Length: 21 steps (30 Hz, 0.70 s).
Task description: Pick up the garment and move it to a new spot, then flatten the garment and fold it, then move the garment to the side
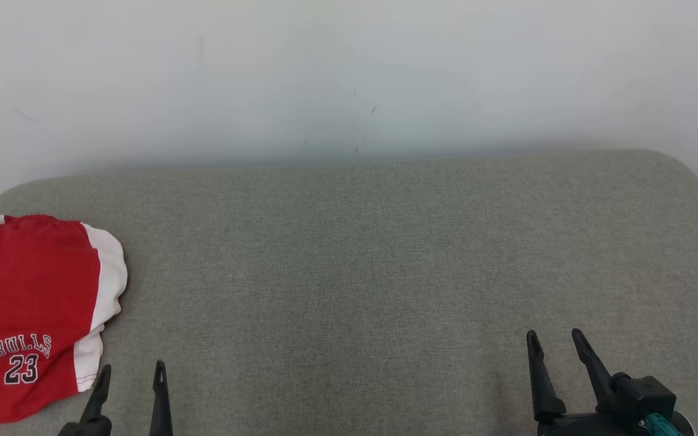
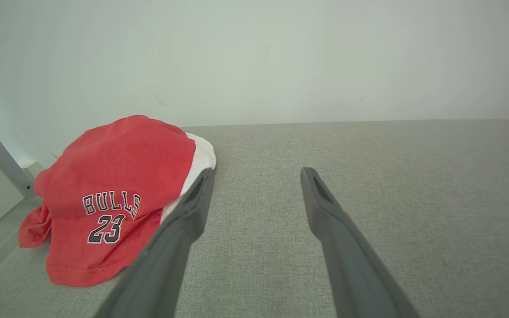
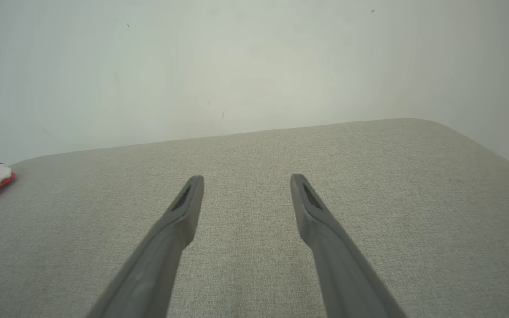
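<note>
Forward, left fingers [image 1: 159, 393] and right fingers [image 1: 538, 375] — spread.

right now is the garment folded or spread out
Loosely folded, not spread: the garment is a compact layered mound on the cushion.

Head view: high, looking forward and down over the grey padded surface [image 1: 385, 254] to the white wall [image 1: 349, 72]. Wrist views: low, close above that surface, both facing the same wall; all three share the red garment [image 1: 28, 290] at the left
</note>
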Available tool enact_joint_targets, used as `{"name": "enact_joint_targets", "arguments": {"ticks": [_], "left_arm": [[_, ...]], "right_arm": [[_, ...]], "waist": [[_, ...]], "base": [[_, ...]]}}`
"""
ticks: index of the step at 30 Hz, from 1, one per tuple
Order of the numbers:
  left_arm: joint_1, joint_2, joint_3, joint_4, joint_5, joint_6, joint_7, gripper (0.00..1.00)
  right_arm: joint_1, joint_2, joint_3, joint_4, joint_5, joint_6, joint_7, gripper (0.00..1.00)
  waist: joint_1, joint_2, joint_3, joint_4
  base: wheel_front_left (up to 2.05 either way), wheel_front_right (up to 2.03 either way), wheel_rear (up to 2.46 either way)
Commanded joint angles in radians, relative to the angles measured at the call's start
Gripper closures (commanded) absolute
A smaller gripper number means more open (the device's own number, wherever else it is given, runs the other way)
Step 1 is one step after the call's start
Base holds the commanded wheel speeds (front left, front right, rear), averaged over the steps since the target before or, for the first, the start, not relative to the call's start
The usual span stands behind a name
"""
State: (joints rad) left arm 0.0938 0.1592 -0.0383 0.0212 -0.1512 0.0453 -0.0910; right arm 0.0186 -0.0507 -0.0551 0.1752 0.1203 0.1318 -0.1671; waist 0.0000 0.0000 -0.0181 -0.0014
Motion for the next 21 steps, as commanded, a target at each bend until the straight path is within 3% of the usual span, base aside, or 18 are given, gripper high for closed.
{"name": "enact_joint_targets", "arguments": {"ticks": [1, 13, 21], "left_arm": [[0.01, 0.004, -0.002, -0.005, -0.002, 0.006, 0.002, 0.0], [0.003, 0.009, -0.009, 0.002, -0.008, 0.012, 0.001, 0.0], [0.0, 0.013, -0.01, 0.017, -0.015, 0.02, -0.006, 0.0]], "right_arm": [[0.008, 0.001, 0.0, -0.004, 0.003, -0.002, 0.004, 0.0], [0.015, 0.001, -0.002, -0.008, 0.011, -0.002, 0.01, 0.0], [0.022, 0.001, 0.001, 0.001, 0.021, -0.002, 0.013, 0.0]], "waist": [[0.0, 0.0, 0.0, 0.001], [0.0, 0.0, -0.001, 0.02], [0.0, 0.0, -0.004, 0.095]], "base": [[0.0, 0.0, 0.0], [0.0, 0.0, 0.0], [0.0, 0.0, 0.0]]}}
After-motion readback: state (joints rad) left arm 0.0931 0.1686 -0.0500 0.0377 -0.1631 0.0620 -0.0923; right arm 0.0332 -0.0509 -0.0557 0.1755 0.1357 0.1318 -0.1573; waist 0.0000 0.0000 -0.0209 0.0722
